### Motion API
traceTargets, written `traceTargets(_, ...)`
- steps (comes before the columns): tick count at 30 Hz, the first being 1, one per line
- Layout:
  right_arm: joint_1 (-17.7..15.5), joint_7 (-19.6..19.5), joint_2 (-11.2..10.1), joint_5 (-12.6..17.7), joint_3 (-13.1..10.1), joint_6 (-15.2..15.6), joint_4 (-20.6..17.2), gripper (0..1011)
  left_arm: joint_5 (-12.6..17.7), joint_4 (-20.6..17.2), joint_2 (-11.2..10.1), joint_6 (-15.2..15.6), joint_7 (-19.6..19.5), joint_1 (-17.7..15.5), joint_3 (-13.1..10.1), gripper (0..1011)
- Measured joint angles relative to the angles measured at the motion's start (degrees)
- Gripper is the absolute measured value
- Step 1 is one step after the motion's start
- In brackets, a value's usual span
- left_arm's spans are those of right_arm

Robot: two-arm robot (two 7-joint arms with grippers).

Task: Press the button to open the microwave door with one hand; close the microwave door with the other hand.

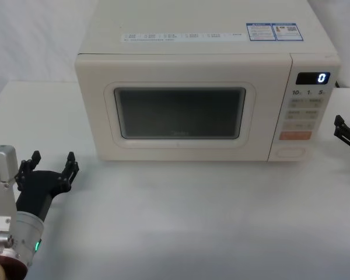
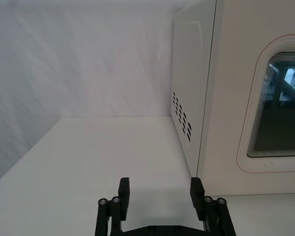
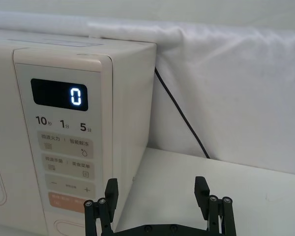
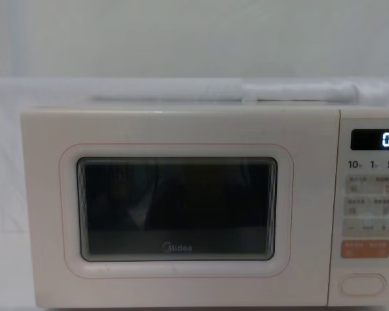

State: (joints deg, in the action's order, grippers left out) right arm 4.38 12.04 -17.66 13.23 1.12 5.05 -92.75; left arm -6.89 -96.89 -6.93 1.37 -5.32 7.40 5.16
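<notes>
Microwave door (image 1: 181, 108) shut and flush with the cabinet, dark window facing me; display (image 1: 313, 77) reads 0. The button (image 1: 291, 153), the cream pill at the foot of the control panel (image 1: 303, 111), sits just under the orange keys (image 1: 295, 135) and is untouched. My right pincer (image 1: 345, 133) hangs off the microwave's right side, about level with the lower keys, apart from the panel, fingers spread wide. My left pincer (image 1: 49, 169) hovers low over the surface (image 1: 181, 221) in front of the microwave's left front corner, also spread wide and holding nothing. Nothing of the task looks started. Risks as I judge them: the right pincer comes at the panel from the side, so a spread finger could land on an orange key or a pale labelled key instead of the button, starting a programme rather than releasing the door. A glancing push could nudge the whole microwave across the smooth surface rather than depress the button. The hinge seems to be on the left; if so, the door would swing out toward my left pincer, and parked this close to that corner it could be struck or could block the swing. The power cord (image 3: 182, 115) trails behind the right side; I want the right arm clear of it.
</notes>
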Motion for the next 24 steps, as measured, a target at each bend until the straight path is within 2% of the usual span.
traceTargets(5,0.00,0.00,0.00,0.00,0.00,0.00,0.00,1002,0.00,0.00,0.00,0.00,0.00,0.00,0.00,938)
traceTargets(8,0.00,0.00,0.00,0.00,0.00,0.00,0.00,1002,0.00,0.00,0.00,0.00,0.00,0.00,0.00,999)
traceTargets(24,0.00,0.00,0.00,0.00,0.00,0.00,0.00,1002,0.00,0.00,0.00,0.00,0.00,0.00,0.00,1001)
